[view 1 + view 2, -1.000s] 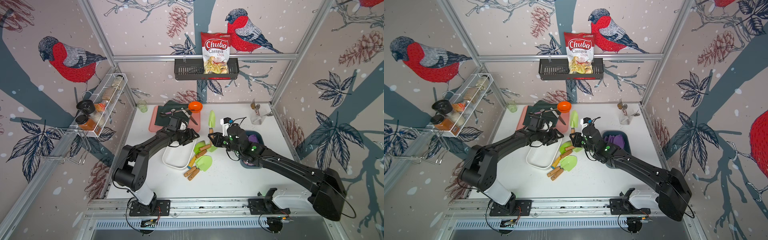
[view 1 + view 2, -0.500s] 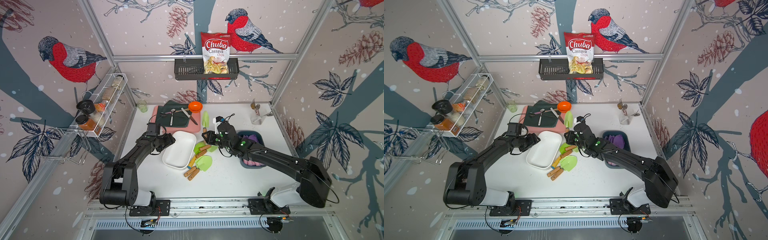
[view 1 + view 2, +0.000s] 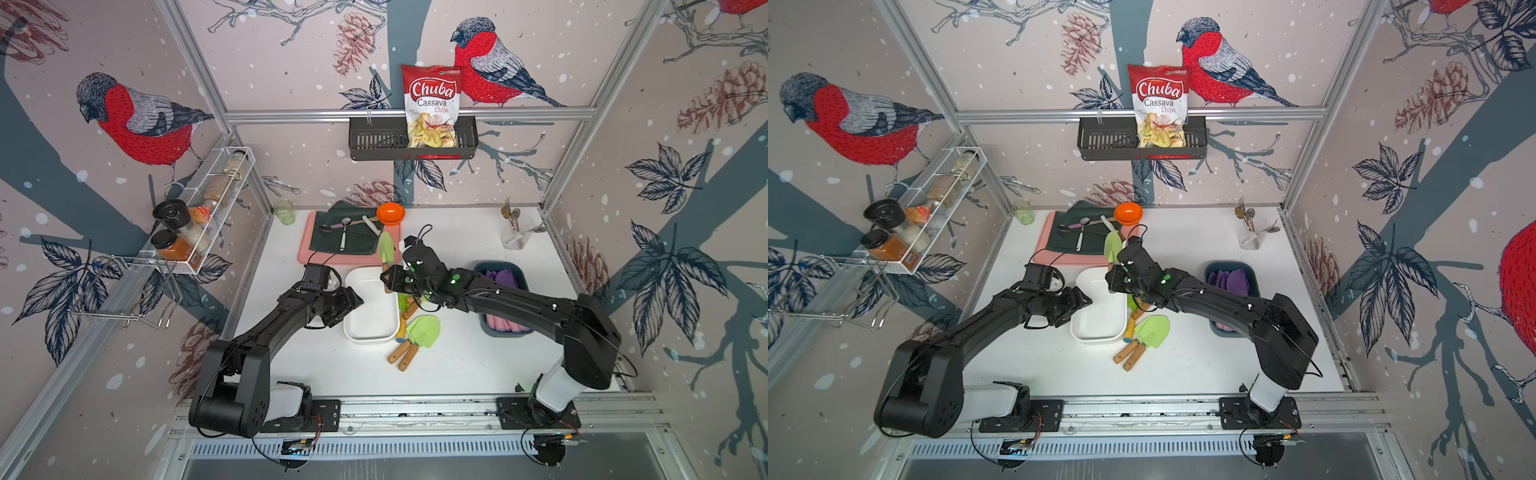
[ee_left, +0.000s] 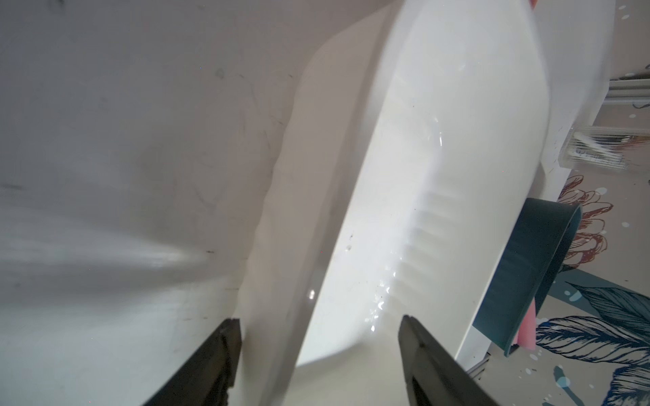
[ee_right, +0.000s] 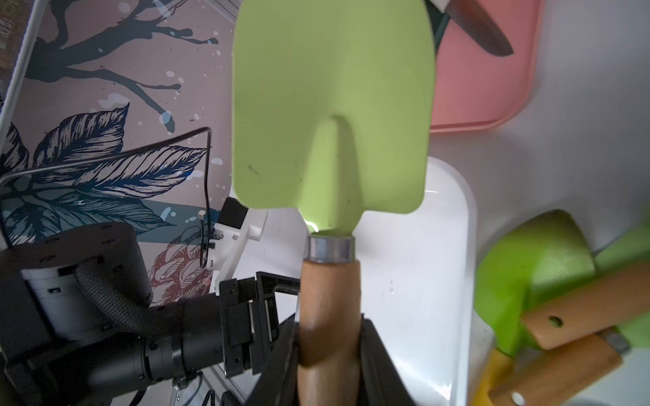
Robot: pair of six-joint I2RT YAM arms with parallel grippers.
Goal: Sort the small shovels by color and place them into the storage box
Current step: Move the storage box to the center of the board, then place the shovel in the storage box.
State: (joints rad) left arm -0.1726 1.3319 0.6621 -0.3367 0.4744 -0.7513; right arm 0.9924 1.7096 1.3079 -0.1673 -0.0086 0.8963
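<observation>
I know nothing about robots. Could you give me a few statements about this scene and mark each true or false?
1. The right gripper holds a light-green shovel by its wooden handle. True.
2. The white box already holds green shovels. False: nothing shows inside it; the other green shovels lie beside it.
3. Purple shovels lie in the dark blue bin. True.
4. The left gripper is clamped on a spoon. False: its jaws stand open at the white box's rim.
5. The chips bag lies on the table. False: it stands in the black wall basket.
</observation>
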